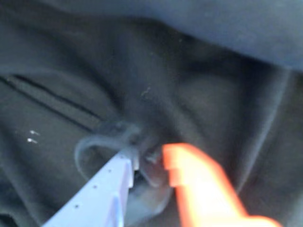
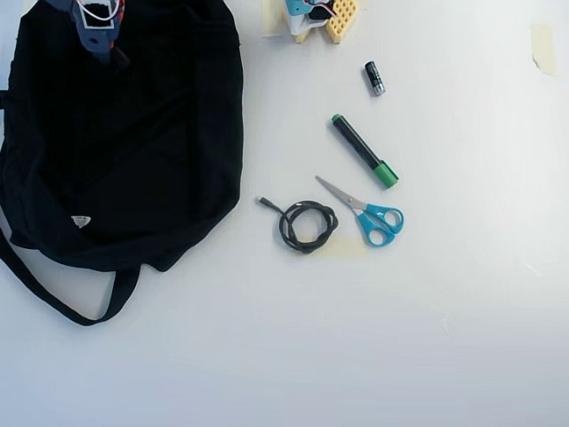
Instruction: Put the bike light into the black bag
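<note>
**A:** Wrist view. What sits at the gripper (image 1: 149, 163)?

**B:** Between the pale blue-white finger (image 1: 102, 194) and the orange finger (image 1: 203, 189) lies the bike light (image 1: 152, 176), a tiny dark blocky body, with its round rubber loop strap arcing out beyond the pale finger. The jaws look closed on the body, with only a narrow gap between the tips, though blur makes the contact hard to confirm. All around and beyond the tips is the black bag (image 1: 199, 85), large, soft, folded fabric that fills the frame.

**A:** Why held there?

**B:** Judging by the task, the light is being taken out of the bag. Whether the tips are inside the opening or merely above a fold cannot be told.

**A:** Overhead view?

**B:** The gripper (image 2: 108, 55) is at the bag's (image 2: 133, 142) upper end, over black cloth; the light itself is too small to find here. Well away from the gripper, on the white table (image 2: 267, 356), lie a small black cylinder with a silver end (image 2: 374, 78), a black marker with green caps (image 2: 364, 151), blue-handled scissors (image 2: 369, 213) and a coiled black cable (image 2: 305, 224).

**A:** Stage?

**B:** Probably late: lifting out and release remain.
</note>
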